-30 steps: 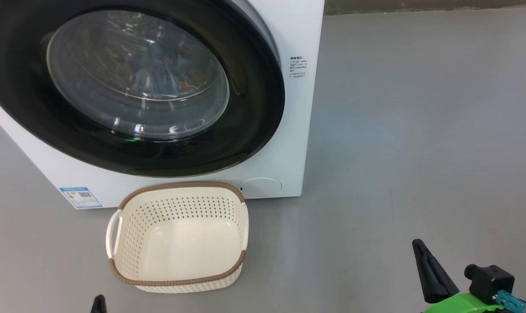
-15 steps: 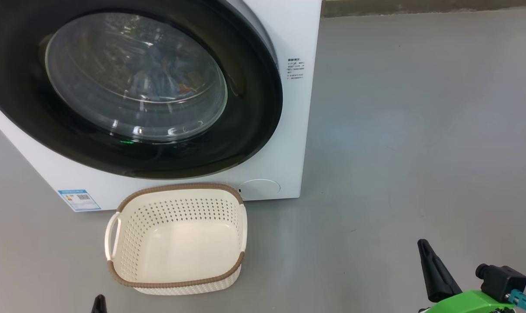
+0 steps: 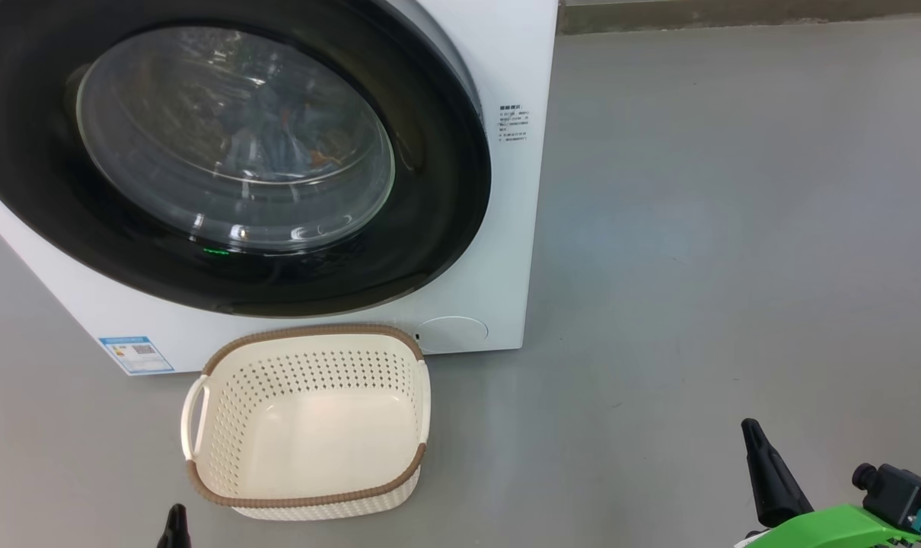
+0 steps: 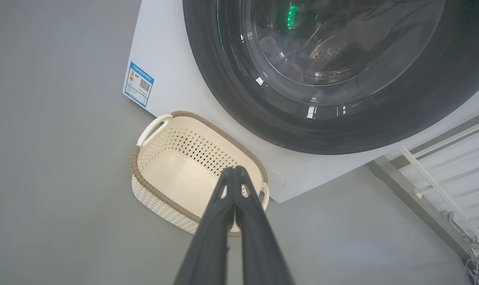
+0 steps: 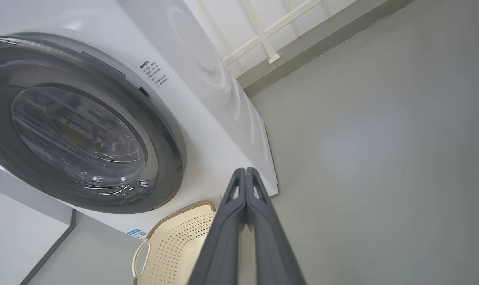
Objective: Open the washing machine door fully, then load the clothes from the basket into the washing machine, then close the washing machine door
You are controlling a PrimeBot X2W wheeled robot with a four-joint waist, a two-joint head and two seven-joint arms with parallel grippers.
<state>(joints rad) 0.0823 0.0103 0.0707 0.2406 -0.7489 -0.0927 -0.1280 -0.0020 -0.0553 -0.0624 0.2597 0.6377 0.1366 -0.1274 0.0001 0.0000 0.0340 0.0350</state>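
The left tool (image 3: pixel 175 527) is poking up at the lower left of the head view. In the left wrist view, the left tool (image 4: pixel 234 171) is showing its two fingers pressed together on nothing. Ahead of it and slightly left, a blue label (image 3: pixel 135 355) is sitting on the lower front corner of the washer (image 3: pixel 510 53). Just ahead of this tool's tip, the basket (image 3: pixel 312 332) is resting on the floor (image 3: pixel 734 228) with its pale bottom showing. Its far rim is lying just beside the washer's bottom edge, though I cannot tell whether they are touching. Beyond and above the basket, the door (image 3: pixel 449 190) is lying shut against the washer front. The clothes (image 3: pixel 285 144) are showing dimly behind its window (image 3: pixel 148 99). Right of the door, the washer's right edge is running down to the floor past a round cap (image 3: pixel 451 333). A wide stretch of grey floor is lying between that edge and the right tool (image 3: pixel 750 428). This tool is standing at the lower right, well apart from basket and washer. Its fingers are pressing together on nothing.
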